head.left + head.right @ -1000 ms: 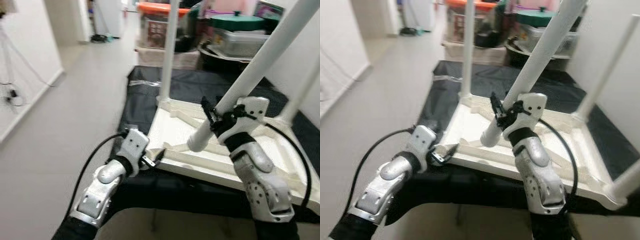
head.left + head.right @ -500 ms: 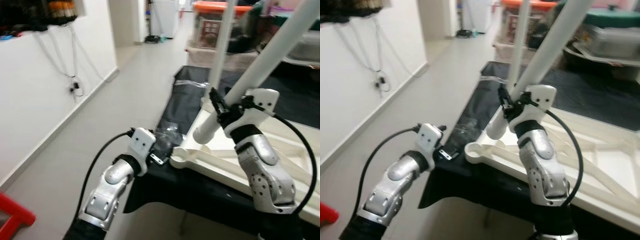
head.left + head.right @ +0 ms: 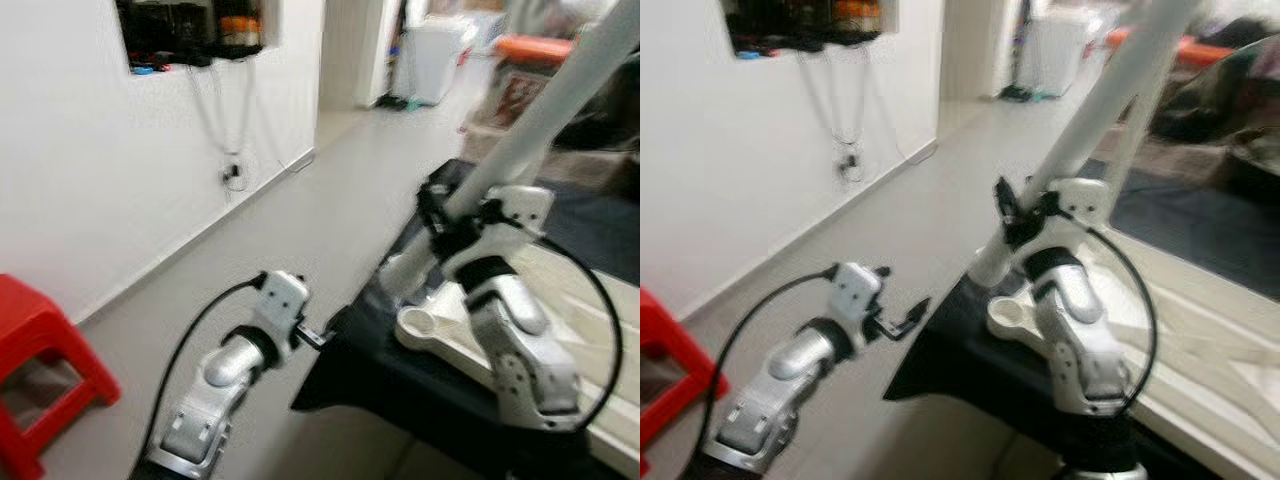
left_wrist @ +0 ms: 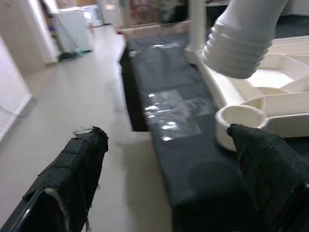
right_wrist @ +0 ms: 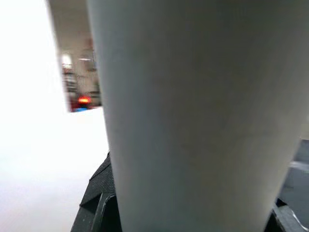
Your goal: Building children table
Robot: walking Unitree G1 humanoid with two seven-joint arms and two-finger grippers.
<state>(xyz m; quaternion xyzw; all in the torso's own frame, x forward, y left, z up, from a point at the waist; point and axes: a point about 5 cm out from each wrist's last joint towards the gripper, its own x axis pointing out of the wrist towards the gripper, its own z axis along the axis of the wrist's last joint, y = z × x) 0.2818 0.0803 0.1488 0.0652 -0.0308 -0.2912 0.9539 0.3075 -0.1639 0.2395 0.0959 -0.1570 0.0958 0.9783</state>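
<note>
White table leg (image 3: 545, 120) gripped in my right tool (image 3: 440, 215), its ridged end hanging just above the corner socket (image 4: 240, 121).
Next I judge: lower it squarely in; my left tool (image 4: 164, 188) waits open beside the black-covered surface (image 4: 169, 116).

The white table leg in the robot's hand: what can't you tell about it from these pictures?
- White table leg: top end cut off by the frame edge in both eye views.
- Its threaded end: whether it meets the corner socket is unclear; blur and the right gripper hide it.
- Right wrist view: leg too close, fingertips hidden.
</note>
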